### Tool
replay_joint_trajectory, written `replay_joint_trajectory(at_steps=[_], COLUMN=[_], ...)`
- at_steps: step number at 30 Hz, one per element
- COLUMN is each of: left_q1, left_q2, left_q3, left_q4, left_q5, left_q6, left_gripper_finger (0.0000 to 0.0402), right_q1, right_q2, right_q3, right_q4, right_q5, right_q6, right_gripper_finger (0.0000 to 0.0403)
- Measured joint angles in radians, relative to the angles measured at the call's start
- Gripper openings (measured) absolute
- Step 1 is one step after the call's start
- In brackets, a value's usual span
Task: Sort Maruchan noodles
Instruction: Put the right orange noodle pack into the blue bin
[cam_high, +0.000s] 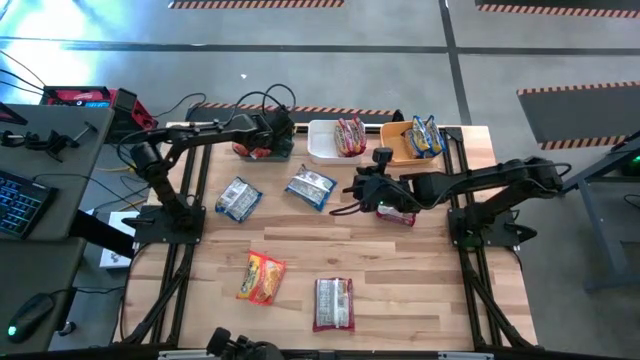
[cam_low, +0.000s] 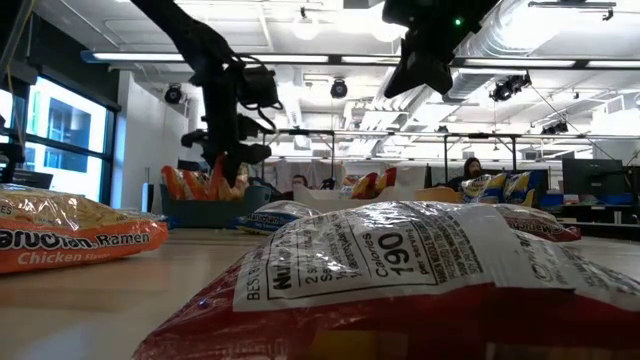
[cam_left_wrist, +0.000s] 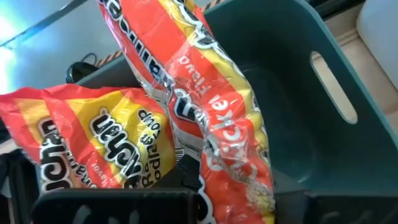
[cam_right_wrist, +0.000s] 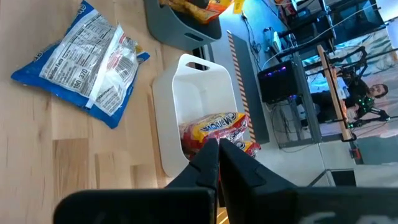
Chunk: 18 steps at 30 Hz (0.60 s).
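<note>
Left end effector (cam_high: 268, 141) clamps an orange packet (cam_left_wrist: 211, 124) over the dark-blue bin (cam_left_wrist: 311, 124) — right end effector (cam_right_wrist: 217, 155) seemingly closed, empty.

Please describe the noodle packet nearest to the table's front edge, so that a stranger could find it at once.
Start at the wooden table's front edge, farthest from the three bins. The white-and-maroon crinkly plastic noodle packet lies there, slightly right of the middle. Its only close neighbour, to its left, is the orange-and-yellow packet; the maroon one shows a white printed panel.
</note>
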Motion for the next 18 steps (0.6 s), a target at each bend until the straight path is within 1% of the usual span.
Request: replay_joint_trajectory(at_steps=[9, 18], left_q1=[-0.001, 0.010], left_q2=[-0.001, 0.000], left_q3=[-0.045, -0.098], left_q4=[0.048, 0.106], left_q5=[-0.022, 0.026], left_q6=[-0.010, -0.010], left_gripper_finger=[0.0032, 0.0032], right_q1=[0.000, 0.000], right_q2=[0.000, 0.000], right_q3=[0.000, 0.000], right_q4=[-0.023, -0.042], right_q5=[-0.004, -0.008], right_q6=[0.027, 0.029], right_gripper_finger=[0.0000, 0.0000])
